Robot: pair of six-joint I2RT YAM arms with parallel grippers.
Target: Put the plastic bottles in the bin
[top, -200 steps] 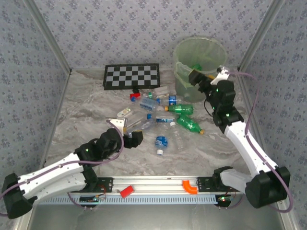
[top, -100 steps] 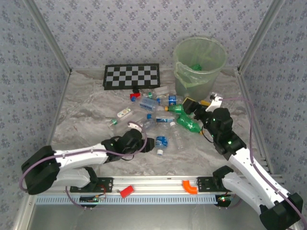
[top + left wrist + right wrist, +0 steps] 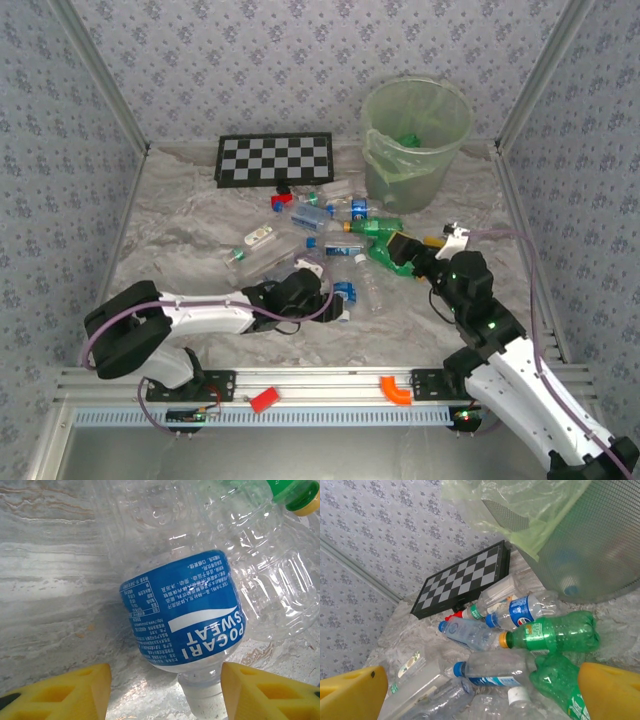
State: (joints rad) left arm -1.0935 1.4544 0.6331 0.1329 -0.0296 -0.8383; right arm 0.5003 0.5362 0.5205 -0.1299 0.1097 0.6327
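Left tool (image 3: 165, 672) released, its pads (image 3: 60, 692) either side of a blue-labelled bottle (image 3: 182, 615) on the surface (image 3: 190, 230), right tool (image 3: 481, 672) released wide above green bottles (image 3: 555, 632), near the bin (image 3: 440, 175).

Both arms stretch forward and low, left hand (image 3: 333, 302) with fingers partly parted, right hand (image 3: 398, 247) spread wide.

A round, translucent pale-green bin (image 3: 395, 190) with a thin bag liner stands upright at the far right, with a green bottle (image 3: 408, 138) inside it. About a dozen crushed plastic bottles (image 3: 340, 250), green or clear with blue labels, lie scattered on their sides near it, to its left.
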